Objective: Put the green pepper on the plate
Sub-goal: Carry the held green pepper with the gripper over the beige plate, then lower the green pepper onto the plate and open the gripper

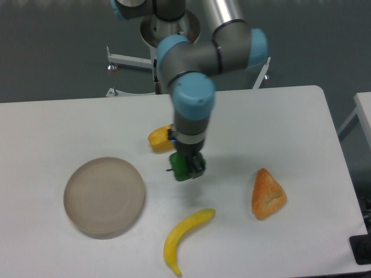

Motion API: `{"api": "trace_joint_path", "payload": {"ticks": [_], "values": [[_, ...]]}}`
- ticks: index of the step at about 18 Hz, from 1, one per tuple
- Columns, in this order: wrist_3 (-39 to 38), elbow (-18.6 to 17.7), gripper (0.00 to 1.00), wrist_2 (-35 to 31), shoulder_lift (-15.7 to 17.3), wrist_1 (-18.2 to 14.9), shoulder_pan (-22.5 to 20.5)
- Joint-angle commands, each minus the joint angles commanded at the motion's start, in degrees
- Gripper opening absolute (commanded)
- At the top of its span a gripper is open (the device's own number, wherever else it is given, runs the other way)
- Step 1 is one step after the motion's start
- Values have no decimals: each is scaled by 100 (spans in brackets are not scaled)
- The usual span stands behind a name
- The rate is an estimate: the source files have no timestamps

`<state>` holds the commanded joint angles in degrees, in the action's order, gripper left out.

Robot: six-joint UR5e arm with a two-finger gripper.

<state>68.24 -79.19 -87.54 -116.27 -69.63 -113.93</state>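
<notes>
- The table [278, 116] was a white, matte slab with rounded corners, filling most of the view; its far edge ran across the upper part and its right edge slanted down toward the lower right.
- Behind the table the room showed only a dark grey floor or backdrop, with white metal frame legs [124, 59] visible near the arm's base.
- A second pale surface edge [363, 110] showed at the far right, apart from the table.
- The gripper [188, 167] pointed straight down over the table's middle, its dark fingers closed on the green pepper [181, 168], which showed as a small green block between them, well above the tabletop.
- The plate [104, 197] lay on the table's left part, well apart from the pepper.
- A yellow-orange pepper [159, 139] sat just behind the gripper, partly hidden by the arm.
- A banana [184, 238] lay near the front edge, and an orange wedge of bread [268, 194] lay to the right.
</notes>
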Motion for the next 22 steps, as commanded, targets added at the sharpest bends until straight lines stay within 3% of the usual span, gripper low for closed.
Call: {"api": "trace_joint_path", "payload": {"ticks": [6, 7, 9, 11, 12, 13, 17, 22], "values": [[-1023, -9, 23, -9, -326, 328, 845], [-1136, -26, 28, -9, -387, 328, 976], [-1348, -17, 44, 262, -537, 581, 1092], [-1366, -35, 62, 439, -537, 609, 1101], [-1366, -44, 88, 439, -520, 600, 1101], [-1357, -44, 100, 413, -493, 609, 1092], [-1305, 18, 100, 369, -256, 591, 1013], [-1287, 27, 100, 264, -45, 583, 444]]}}
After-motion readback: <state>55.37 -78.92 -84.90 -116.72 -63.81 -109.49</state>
